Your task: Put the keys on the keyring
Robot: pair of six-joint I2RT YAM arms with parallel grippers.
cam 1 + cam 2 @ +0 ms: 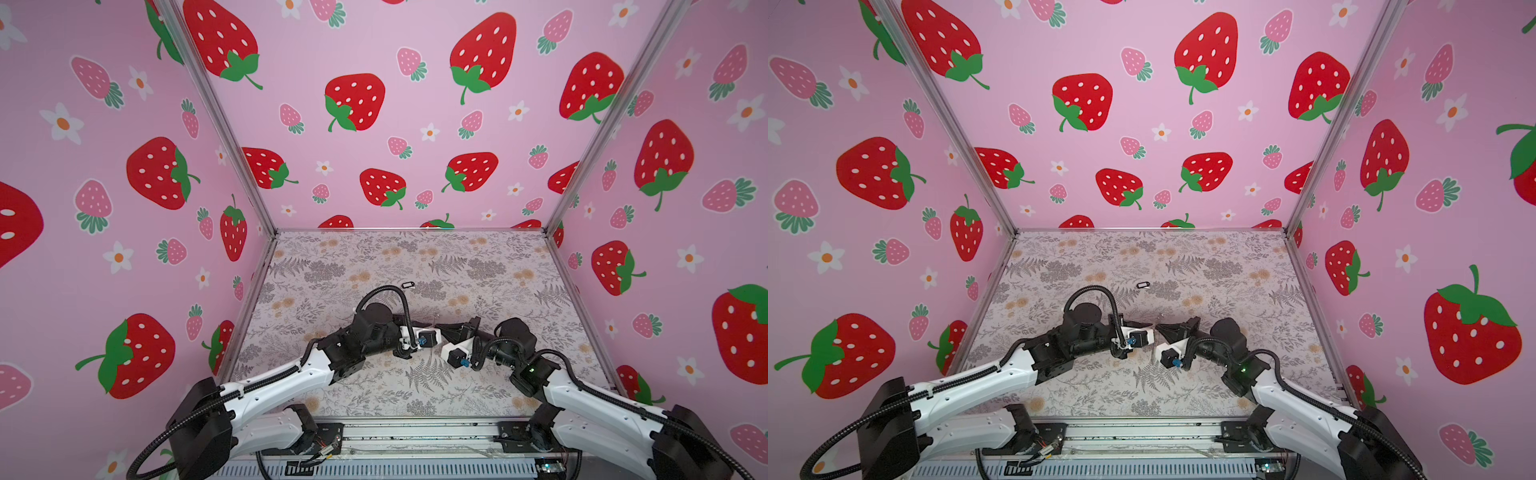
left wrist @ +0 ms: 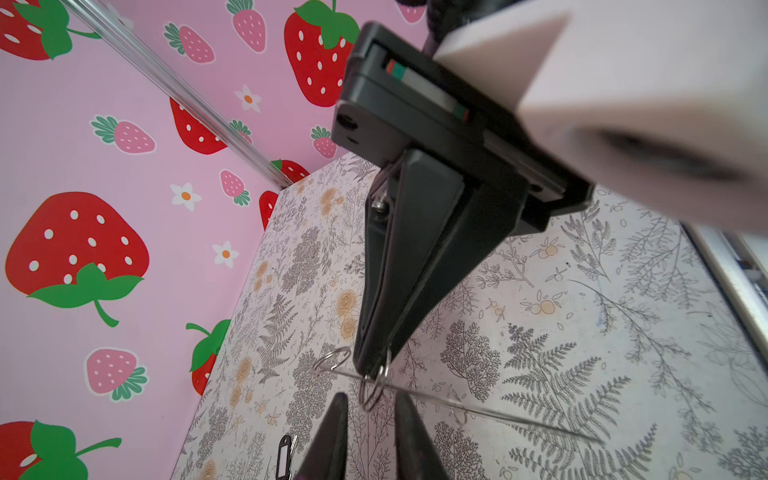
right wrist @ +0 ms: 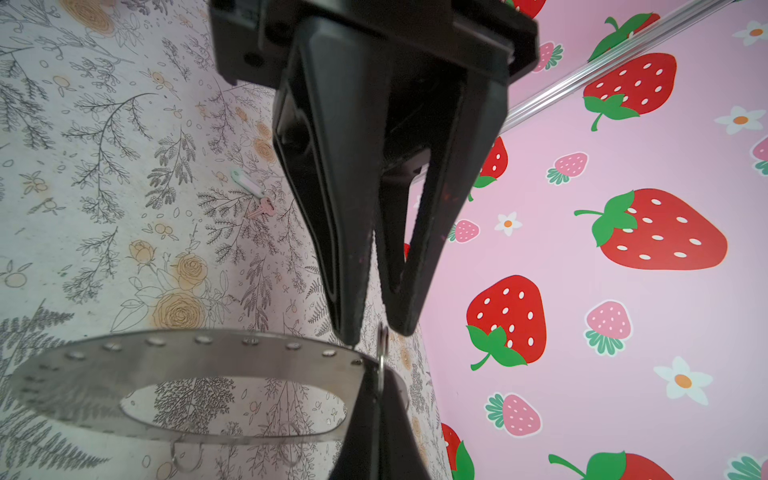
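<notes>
Right wrist view: the right gripper [image 3: 374,386] has its fingers pressed together on the rim of the keyring [image 3: 187,361] and holds the flat silvery ring off the table [image 3: 83,166]. The left gripper [image 3: 378,330] points in from the opposite side, tips aimed at the same spot on the rim. Its two fingers stand a narrow gap apart. A small wire loop [image 3: 382,353] stands upright at the rim, in line with that gap. Whether the fingers touch the loop cannot be told. Further wire loops [image 3: 183,455] hang from the ring's other edge.

Left wrist view: the ring appears edge-on as a thin line, and a loop sits just beyond the separated left fingertips [image 2: 332,428].

In both top views the two grippers meet tip to tip above the middle of the table. The black-rimmed oval tag [image 1: 407,284] lies flat on the table, farther back and slightly left of the grippers, well apart from the ring. A small key with a white tag [image 3: 253,195] also lies on the table, apart from the ring.
</notes>
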